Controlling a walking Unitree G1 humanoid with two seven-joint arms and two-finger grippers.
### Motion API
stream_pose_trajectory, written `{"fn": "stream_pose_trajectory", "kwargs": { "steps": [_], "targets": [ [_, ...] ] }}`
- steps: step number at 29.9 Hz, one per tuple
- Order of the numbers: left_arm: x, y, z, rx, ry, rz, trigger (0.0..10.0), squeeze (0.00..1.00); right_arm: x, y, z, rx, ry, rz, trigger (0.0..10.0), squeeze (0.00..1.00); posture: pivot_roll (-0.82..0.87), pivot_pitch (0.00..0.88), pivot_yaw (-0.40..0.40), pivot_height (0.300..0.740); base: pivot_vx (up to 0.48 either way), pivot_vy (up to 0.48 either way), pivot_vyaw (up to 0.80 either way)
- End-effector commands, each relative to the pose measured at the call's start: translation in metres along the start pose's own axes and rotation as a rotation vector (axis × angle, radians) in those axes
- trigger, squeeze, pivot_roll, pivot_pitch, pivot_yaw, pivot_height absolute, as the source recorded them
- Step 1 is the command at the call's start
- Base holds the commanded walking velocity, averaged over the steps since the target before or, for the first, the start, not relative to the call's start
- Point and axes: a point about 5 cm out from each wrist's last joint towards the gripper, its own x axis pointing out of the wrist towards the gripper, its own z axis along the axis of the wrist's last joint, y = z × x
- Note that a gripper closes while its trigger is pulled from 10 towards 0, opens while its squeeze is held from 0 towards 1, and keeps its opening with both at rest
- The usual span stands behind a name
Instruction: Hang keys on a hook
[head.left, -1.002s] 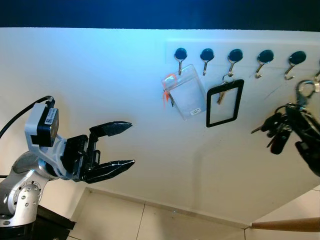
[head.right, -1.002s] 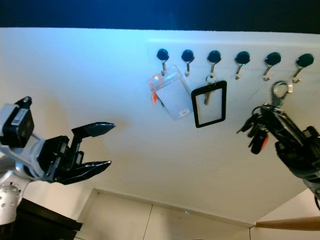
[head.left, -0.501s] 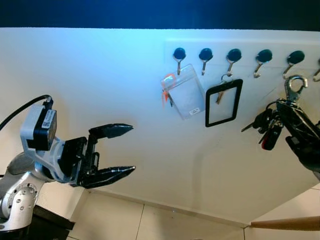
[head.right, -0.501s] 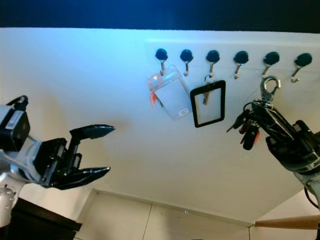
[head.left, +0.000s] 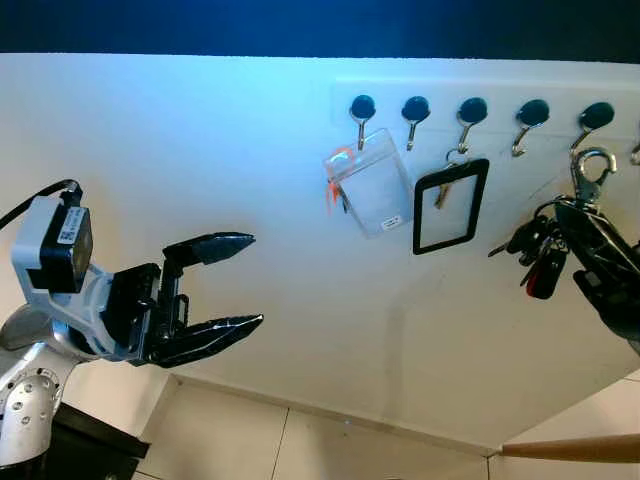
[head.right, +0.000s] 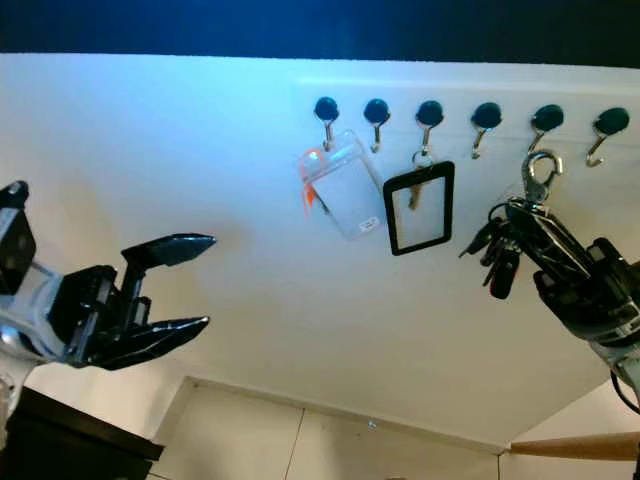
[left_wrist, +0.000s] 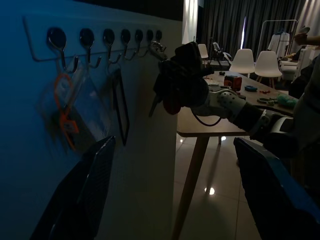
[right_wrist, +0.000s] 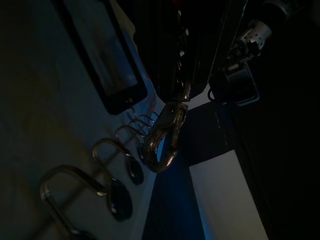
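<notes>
- Right gripper (head.right: 545, 240) raised near the wall (head.left: 200, 150), fingers pinched on a bunch of keys (head.right: 497, 255) just below the row of hooks (head.left: 470, 115).
- Silver snap clip (head.right: 538, 172) standing upright above the fingers, close under the fifth hook (head.right: 541, 125) from the left (touching or not: cannot tell).
- Dark keys and fobs dangling on the left side of that gripper, one with a red part (head.left: 540, 275).
- Seen from the right wrist view: the clip (right_wrist: 162, 137) pointing toward a line of curved metal hooks (right_wrist: 107, 192), a little apart from them.
- Left gripper (head.left: 215, 285) held out in front of the wall, well apart from the hooks, fingers spread wide and holding nothing.
- Clear badge holder (head.left: 370, 183) with an orange tag hanging tilted from the first hook (head.left: 361, 112).
- Second hook (head.left: 414, 112) bare.
- Black-framed card holder (head.left: 450, 205) hanging from the third hook (head.left: 470, 115), a small key behind it.
- Wooden leg (head.left: 570, 450) slanting in at the lower right, above a pale tiled floor (head.left: 330, 450).
- In the left wrist view: a wooden surface (left_wrist: 220, 112) beside the wall, white chairs (left_wrist: 255, 62) beyond it, all rather dim.
</notes>
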Motion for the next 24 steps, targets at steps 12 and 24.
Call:
{"fn": "stream_pose_trajectory", "kwargs": {
  "steps": [12, 24],
  "targets": [
    [-0.0004, -0.0028, 0.0057, 0.009, 0.027, -0.013, 10.0, 0.0, -0.0012, -0.0102, 0.0032, -0.005, -0.054, -0.036, 10.0, 0.0, -0.19, 0.095, 0.079, 0.74, 0.0, 0.0, 0.0],
    [-0.0024, -0.0045, 0.0057, 0.008, 0.03, -0.015, 10.0, 0.0, -0.0067, -0.0123, -0.0004, 0.023, -0.076, -0.08, 10.0, 0.0, -0.19, 0.097, 0.076, 0.74, 0.0, 0.0, 0.0]
  ]
}}
